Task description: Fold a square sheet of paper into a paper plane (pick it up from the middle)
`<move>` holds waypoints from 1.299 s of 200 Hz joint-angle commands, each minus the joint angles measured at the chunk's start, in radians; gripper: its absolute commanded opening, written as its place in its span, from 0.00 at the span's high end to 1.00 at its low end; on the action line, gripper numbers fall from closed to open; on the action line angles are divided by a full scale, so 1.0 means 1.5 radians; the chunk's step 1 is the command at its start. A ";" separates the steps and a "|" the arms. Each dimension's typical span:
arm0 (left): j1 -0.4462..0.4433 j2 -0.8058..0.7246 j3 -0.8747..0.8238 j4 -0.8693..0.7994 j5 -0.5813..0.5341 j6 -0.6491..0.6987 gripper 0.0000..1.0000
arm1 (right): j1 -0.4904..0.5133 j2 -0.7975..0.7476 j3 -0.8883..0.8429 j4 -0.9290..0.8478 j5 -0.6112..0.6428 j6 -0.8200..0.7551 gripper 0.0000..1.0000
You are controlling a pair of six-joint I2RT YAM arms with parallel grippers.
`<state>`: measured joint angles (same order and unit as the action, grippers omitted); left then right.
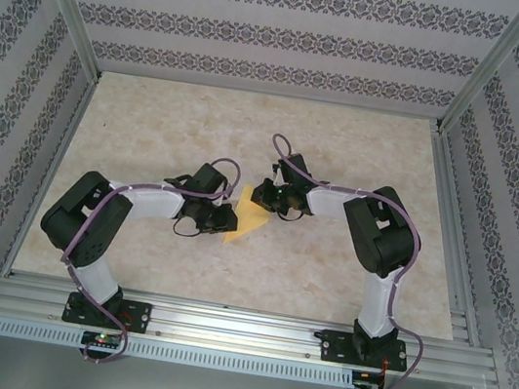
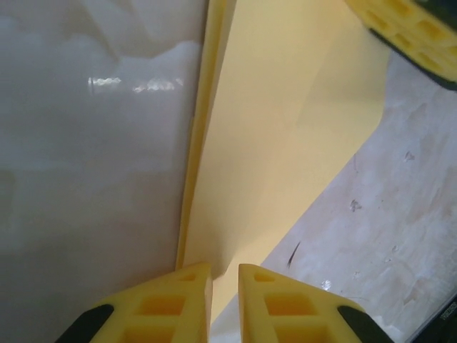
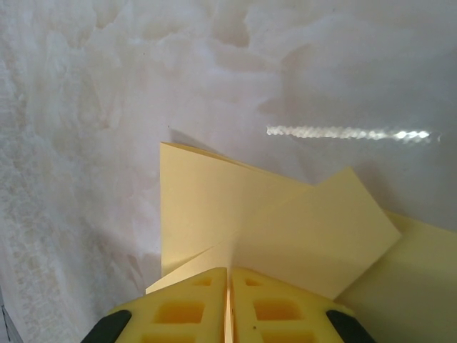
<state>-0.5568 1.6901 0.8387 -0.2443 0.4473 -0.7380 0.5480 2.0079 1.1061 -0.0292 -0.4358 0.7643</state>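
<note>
my right gripper (image 3: 230,273) is clamped on the folded yellow paper (image 3: 207,207) at the table (image 1: 151,128) centre. left gripper (image 2: 225,275) straddles its near end, grip unclear; the long crease runs straight ahead of it.

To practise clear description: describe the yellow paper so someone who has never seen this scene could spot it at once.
Start at the marbled table, with two white arms reaching in from its near edge. Where the left hand and right hand meet is the paper: a thin folded wedge, pale yellow, the only flat sheet there.
</note>
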 commanded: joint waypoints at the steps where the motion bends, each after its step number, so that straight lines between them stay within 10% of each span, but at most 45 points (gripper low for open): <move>1: 0.000 -0.005 0.042 -0.017 0.006 0.007 0.81 | 0.006 0.037 -0.024 -0.037 0.040 0.001 0.88; 90: -0.001 0.085 0.070 -0.005 0.000 0.006 0.83 | 0.006 0.017 0.008 -0.049 0.014 -0.004 0.83; 152: 0.000 -0.008 0.035 -0.006 0.017 0.010 0.80 | -0.011 -0.136 0.002 -0.119 0.073 -0.025 0.60; 260: 0.009 -0.041 0.072 -0.158 -0.148 0.069 0.65 | 0.006 -0.211 -0.202 0.037 0.046 0.112 0.52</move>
<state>-0.5514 1.6035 0.9165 -0.4301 0.2646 -0.6735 0.5358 1.6760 0.8093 -0.0650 -0.3508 0.8799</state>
